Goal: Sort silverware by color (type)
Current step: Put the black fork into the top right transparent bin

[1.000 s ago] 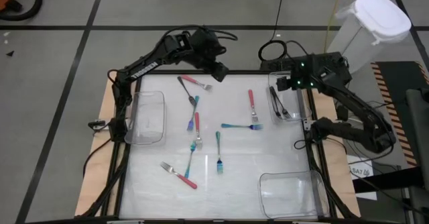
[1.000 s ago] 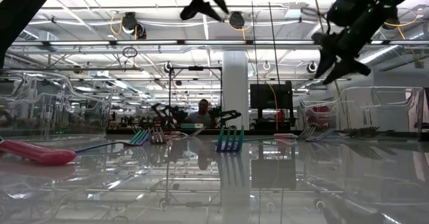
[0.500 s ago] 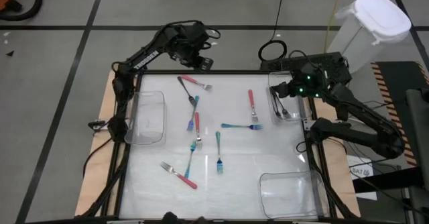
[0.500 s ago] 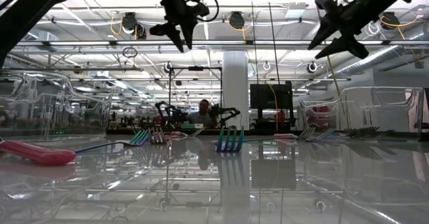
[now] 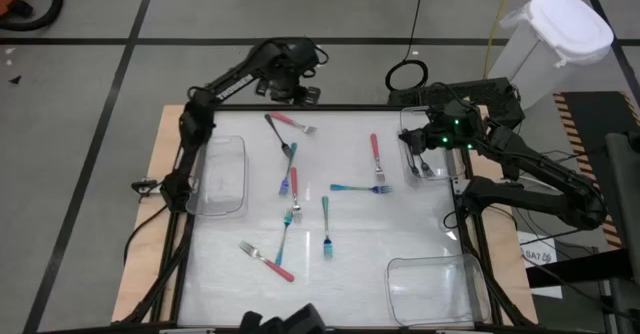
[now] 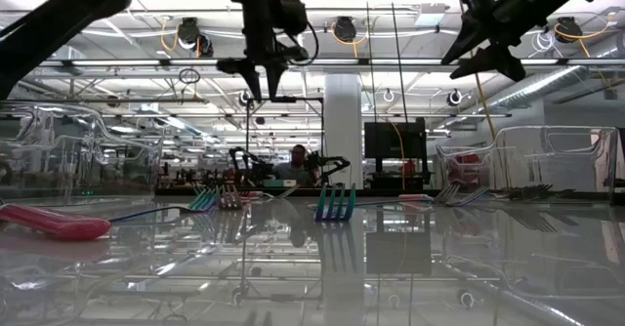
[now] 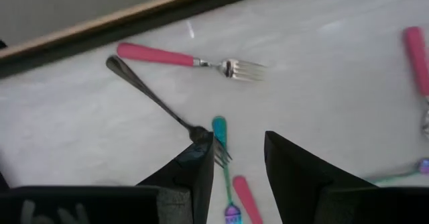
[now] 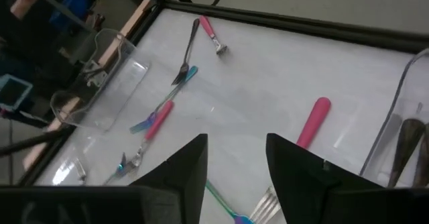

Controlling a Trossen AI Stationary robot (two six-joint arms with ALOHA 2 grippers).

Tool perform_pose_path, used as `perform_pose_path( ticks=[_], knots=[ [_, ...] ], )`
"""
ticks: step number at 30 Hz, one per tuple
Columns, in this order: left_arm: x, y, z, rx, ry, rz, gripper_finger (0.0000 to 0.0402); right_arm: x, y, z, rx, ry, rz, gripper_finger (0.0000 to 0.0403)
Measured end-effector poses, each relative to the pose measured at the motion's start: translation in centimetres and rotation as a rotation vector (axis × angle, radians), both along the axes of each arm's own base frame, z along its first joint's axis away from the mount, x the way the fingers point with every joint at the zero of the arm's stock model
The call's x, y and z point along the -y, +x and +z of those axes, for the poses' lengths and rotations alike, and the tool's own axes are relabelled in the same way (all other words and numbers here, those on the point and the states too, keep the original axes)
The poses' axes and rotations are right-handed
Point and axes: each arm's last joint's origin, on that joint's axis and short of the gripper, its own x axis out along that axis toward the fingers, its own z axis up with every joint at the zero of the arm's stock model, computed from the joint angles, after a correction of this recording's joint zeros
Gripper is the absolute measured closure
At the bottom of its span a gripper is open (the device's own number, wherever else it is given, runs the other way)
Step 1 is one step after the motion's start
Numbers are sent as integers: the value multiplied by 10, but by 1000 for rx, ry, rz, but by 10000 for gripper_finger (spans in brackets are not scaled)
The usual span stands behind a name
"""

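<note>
**Both grippers empty above the far edge of the table**

Left gripper hangs over the far rim, its fingers a little apart with nothing between them. Our right gripper sits high near the far right bin, jaws partly spread and also empty.

We see the table carrying three clear bins. The left bin and the near right bin look empty to us; the far right one holds a few dark forks lying lengthwise along it.

Loose forks lie across the middle. A pink fork near the far edge points its tines to the right, beside a black fork that runs diagonally. Another pink fork lies with tines toward the near side, and just beside those tines a teal fork runs crosswise. A second teal fork points toward the near edge. One more pink fork lies diagonally at the near left.
</note>
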Motion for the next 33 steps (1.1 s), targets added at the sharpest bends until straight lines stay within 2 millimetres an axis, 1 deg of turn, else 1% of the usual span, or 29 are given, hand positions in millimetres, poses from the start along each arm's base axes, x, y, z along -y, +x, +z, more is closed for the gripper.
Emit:
perform_pose_path(
  ticks=[4,7,9,14,16,20,22,25,29,33],
  knots=[
    [-2,13,-22,-26,-59,53,268,-1,0,0,-13,-41,46,257],
    [0,20,-32,-24,-107,69,268,-2,0,1,-13,-63,112,257],
    [1,22,-34,-14,-134,57,268,-3,1,1,-4,-66,165,257],
    [11,27,-32,-21,-118,50,268,-7,2,1,33,-52,302,257],
    [20,32,-32,-27,-111,19,268,-8,2,1,37,-50,336,257],
    [44,45,-31,-17,-128,-36,268,-8,2,1,47,-51,363,257],
    [56,46,-23,2,-125,-49,268,-9,2,2,55,-46,383,257],
    [71,41,-3,33,-73,-36,268,-10,1,2,52,-56,396,257],
    [78,31,18,64,-16,-26,271,-10,1,2,47,-81,411,257],
    [80,10,47,120,45,-29,288,-10,1,1,37,-114,428,257]
  ],
)
